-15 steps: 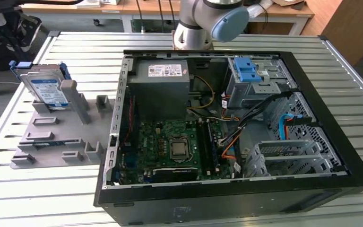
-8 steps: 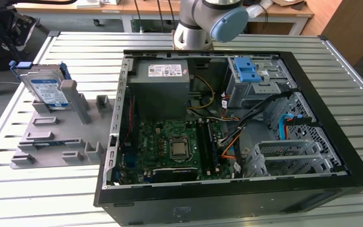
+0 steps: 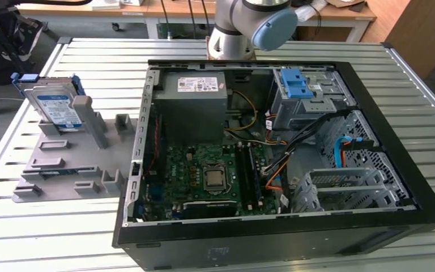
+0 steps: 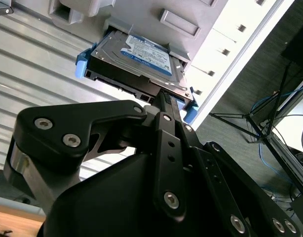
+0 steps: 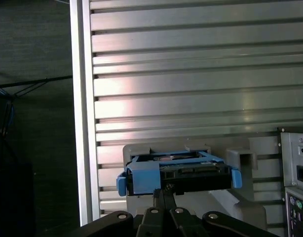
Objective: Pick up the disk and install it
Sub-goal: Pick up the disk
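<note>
The flat silver-grey hard disk (image 3: 57, 107) in its blue plastic carrier stands on edge in a slotted grey plastic fixture (image 3: 66, 164), which presents its edge for grasping. It sits on the ribbed aluminium tabletop (image 3: 21, 226), at the exterior view's left of the open black steel computer case (image 3: 278, 241). In both wrist views the black gripper (image 5: 164, 190) points at it, fingers apparently drawn together and holding nothing.
</note>
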